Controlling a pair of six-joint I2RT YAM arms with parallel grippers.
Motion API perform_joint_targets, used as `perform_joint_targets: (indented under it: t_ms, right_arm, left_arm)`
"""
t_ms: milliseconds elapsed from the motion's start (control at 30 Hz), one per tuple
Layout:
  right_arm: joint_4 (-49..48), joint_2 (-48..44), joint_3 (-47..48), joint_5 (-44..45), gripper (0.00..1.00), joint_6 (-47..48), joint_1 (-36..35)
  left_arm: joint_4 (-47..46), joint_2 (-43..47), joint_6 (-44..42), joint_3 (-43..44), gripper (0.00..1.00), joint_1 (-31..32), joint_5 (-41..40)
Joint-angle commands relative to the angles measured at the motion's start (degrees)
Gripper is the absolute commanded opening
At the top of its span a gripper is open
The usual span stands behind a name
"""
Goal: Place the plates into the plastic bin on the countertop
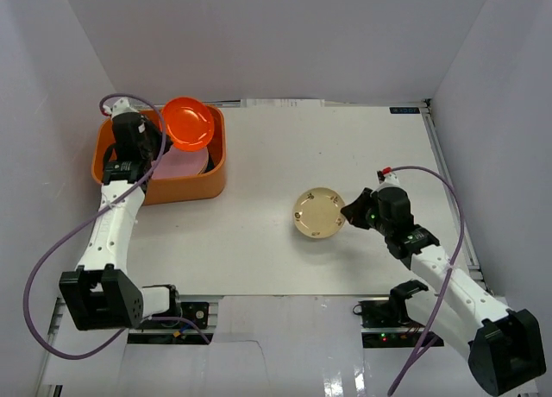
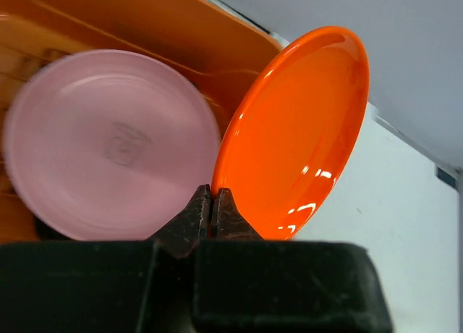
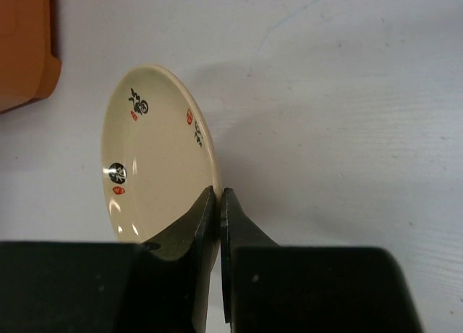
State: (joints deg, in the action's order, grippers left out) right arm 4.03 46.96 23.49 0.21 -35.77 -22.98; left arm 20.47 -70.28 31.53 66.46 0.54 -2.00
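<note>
Left pincer [image 2: 211,210] clamps the orange-red plate [image 2: 296,130] by its rim, tilted over the plastic bin [image 1: 211,177] at ten o'clock, probably to drop onto the pink plate [image 2: 108,145] inside, while right pincer [image 3: 218,203] pinches the cream plate [image 3: 155,159] by its edge, mid-surface [image 1: 345,138] toward four o'clock, ready for carrying.

The round cream plate [image 3: 155,166] carries black brush characters [image 3: 137,100] and small red seal marks [image 3: 189,116] on its inner face, none clearly legible. The round pink plate [image 2: 72,108] has a faint centre stamp [image 2: 124,143], unreadable.

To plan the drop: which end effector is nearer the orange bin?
Left. The left end effector holds the orange-red plate over the orange bin; the right end effector grips the beige plate well apart.
</note>
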Motion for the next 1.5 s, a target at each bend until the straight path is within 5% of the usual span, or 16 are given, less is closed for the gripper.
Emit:
perform_joint_targets:
  t_ms: [0, 267, 367, 400, 467, 500, 533, 867, 1033, 1233, 1467]
  right_arm:
    - [-9.0, 3.1, 8.5, -3.7, 0.08, 2.4, -2.1]
    - [-13.3, 13.0, 17.8, -1.9, 0.08, 3.1, -9.1]
    - [-14.3, 18.1, 23.2, -0.7, 0.08, 3.3, -12.2]
    - [-14.7, 19.5, 24.8, -0.6, 0.08, 3.5, -13.0]
    - [-14.8, 24.0, 30.4, 2.0, 0.08, 4.2, -15.9]
    - [-14.6, 25.9, 32.5, 2.5, 0.08, 4.9, -16.9]
    - [-14.8, 29.5, 34.6, 3.0, 0.08, 4.9, -18.6]
    - [-12.3, 56.1, 67.9, 8.6, 0.08, 9.0, -25.4]
    - [-9.6, 72.5, 89.0, 9.2, 0.08, 10.0, -26.9]
    - [-7.5, 87.6, 109.4, 9.6, 0.08, 11.4, -29.0]
    - [-11.0, 91.7, 109.4, 10.3, 0.08, 10.5, -31.5]
  left_arm:
    - [-1.7, -2.8, 1.6, -0.2, 0.00, -6.1, -4.7]
    - [-2.4, -8.1, 1.5, -1.9, 0.00, -8.2, -10.3]
    - [-2.5, -8.6, 1.6, -3.0, 0.23, -8.2, -9.9]
    - [-2.6, -8.4, 1.8, -3.6, 0.45, -8.2, -9.9]
    - [-3.3, -7.9, 1.9, -4.3, 0.68, -8.2, -10.3]
    - [-3.6, -6.9, 2.0, -5.1, 0.90, -8.2, -10.4]
    - [-4.6, -6.2, 2.5, -5.7, 0.96, -8.2, -10.3]
    - [-10.4, 8.9, 4.5, -7.6, 0.98, -7.1, 2.6]
    - [-13.6, 13.9, 0.7, -1.0, 0.98, 8.2, 7.0]
    - [-10.6, 21.3, -3.0, 0.1, 0.98, 10.6, 10.6]
    - [-8.3, 25.0, -3.7, -4.9, 0.98, 12.5, 10.9]
